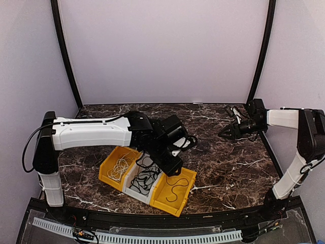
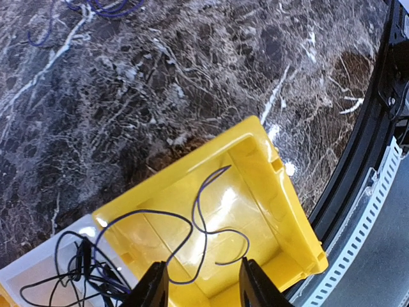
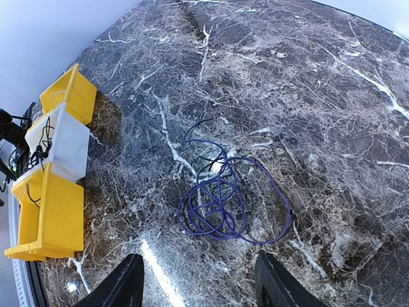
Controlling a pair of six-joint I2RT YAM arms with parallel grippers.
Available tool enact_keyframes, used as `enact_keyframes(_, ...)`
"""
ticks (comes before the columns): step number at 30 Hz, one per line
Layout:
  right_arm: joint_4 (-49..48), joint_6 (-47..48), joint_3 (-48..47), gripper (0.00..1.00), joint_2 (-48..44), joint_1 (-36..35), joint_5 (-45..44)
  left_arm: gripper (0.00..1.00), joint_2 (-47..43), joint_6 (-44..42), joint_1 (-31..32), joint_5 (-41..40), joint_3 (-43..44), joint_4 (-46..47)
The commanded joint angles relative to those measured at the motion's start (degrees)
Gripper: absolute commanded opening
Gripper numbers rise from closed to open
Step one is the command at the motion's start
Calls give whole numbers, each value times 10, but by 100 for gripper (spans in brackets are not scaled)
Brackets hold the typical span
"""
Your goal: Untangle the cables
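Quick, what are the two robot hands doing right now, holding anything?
Left hand: open, empty, over the yellow plastic bin.
Right hand: open, empty, beside the coiled purple cable.

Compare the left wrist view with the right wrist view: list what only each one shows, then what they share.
Left wrist only: a clear look inside the end yellow bin, one thin dark cable lying in it. Right wrist only: the whole purple cable coil on the marble, the far yellow bin, the open right tool. Both: the marble table, the white bin holding black cables, the end yellow bin, the open left tool, the black edge rail.
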State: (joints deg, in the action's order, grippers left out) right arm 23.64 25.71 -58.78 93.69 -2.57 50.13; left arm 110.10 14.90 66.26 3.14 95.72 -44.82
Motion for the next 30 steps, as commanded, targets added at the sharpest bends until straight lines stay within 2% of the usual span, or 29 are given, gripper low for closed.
enact_keyframes(1, -3, 7, -8, 61, 6, 2, 7, 41, 19, -29, 11, 24, 0, -8)
enact_keyframes(5, -2, 8, -7, 61, 6, 2, 5, 39, 28, -47, 13, 3, 2, -9)
enact_keyframes(13, -1, 10, -8, 60, 8, 3, 5, 21, 44, -70, 15, -24, 16, -10)
enact_keyframes(17, 1, 10, -8, 60, 8, 2, 6, 16, 44, -83, 19, -6, 47, -25)
enact_keyframes(20, -1, 11, -8, 60, 9, 2, 6, 19, 40, -85, 21, 18, 72, -37)
enact_keyframes(23, 1, 11, -8, 60, 10, 3, 6, 31, 34, -82, 21, 6, 89, -47)
enact_keyframes(25, 0, 11, -8, 60, 11, 2, 7, 35, 35, -86, 21, -17, 86, -53)
enact_keyframes(30, 3, 12, -10, 60, 12, 3, 7, 36, 57, -94, 21, -55, 75, -79)
